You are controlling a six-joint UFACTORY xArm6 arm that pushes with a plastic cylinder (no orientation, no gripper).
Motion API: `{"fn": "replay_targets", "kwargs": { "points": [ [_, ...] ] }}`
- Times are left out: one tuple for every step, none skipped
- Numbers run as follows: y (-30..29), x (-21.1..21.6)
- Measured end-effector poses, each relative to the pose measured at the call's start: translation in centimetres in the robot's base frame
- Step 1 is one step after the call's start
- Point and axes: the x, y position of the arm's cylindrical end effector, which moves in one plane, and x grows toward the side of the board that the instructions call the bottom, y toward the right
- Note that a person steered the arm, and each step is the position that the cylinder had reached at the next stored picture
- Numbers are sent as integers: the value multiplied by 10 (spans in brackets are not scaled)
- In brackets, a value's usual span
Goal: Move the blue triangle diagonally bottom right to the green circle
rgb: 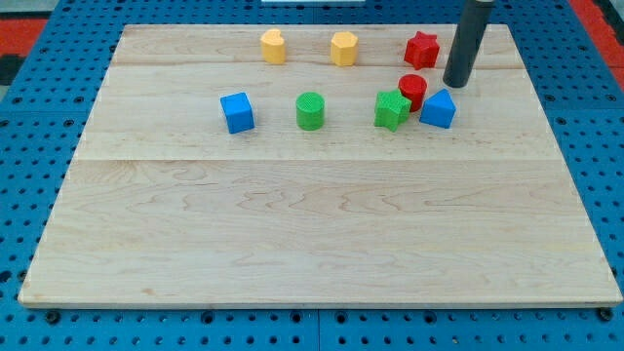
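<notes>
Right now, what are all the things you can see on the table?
yellow heart block: one, yellow, top row, leftmost
yellow hexagon block: one, yellow, top row, middle
red star block: one, red, top row, right
red cylinder: one, red, below the star
blue cube: one, blue, middle row, far left
green circle: one, green, right of the cube
green star block: one, green, beside the red cylinder
blue triangle: one, blue, middle row, far right
wooden board: one, pale wood
my tip: one, dark rod, just above the blue triangle

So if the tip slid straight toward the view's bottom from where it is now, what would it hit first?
Probably the blue triangle, just below my tip and slightly left; it might only clip its right edge, since depth is unclear.
</notes>
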Motion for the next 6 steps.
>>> {"fn": "replay_targets", "kwargs": {
  "points": [
    [-17,57],
    [16,38],
    [-10,35],
    [-45,35],
    [-52,69],
    [-51,77]
  ]
}}
